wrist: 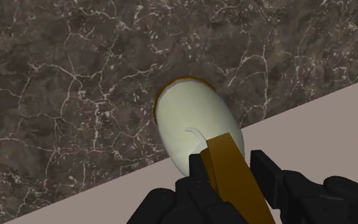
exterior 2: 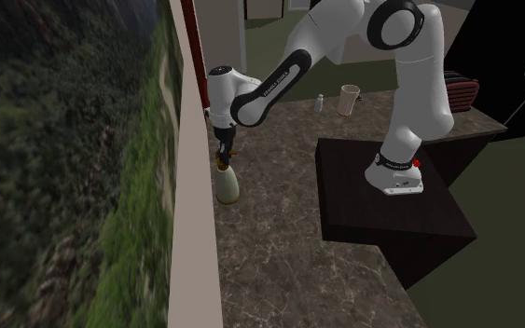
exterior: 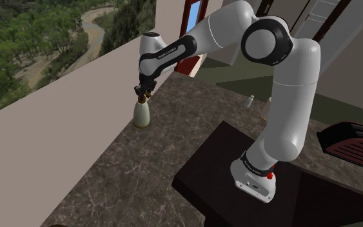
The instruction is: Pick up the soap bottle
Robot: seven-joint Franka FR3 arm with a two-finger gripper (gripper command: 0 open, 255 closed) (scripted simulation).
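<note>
franka arm takes a soap bottle by the neck: the black end effector [exterior: 144, 92] comes down from twelve o'clock onto a cream soap bottle [exterior: 142, 114], which stands upright at the far edge of a dark marbled counter [exterior: 173, 155], just beside a pale wall [exterior: 77, 148].

from the shoulder camera the bottle sits at about ten o'clock from the arm's dark stand [exterior: 212, 174]. in the second exterior view it lies near nine o'clock from the stand, with a cup [exterior 2: 349, 98] well apart at the back of the counter.

the wrist camera shows the two fingers clamped on the brown pump head [wrist: 222, 149], one on each side, with the rounded body [wrist: 193, 124] below them. the base appears to rest on the counter, so the lift looks not yet made.

to do it well, hold the squeeze firm and rise straight up. the grip is high and narrow, so the heavier body may swing or slip. any sideways drift should go away from the wall, which leaves little room.
</note>
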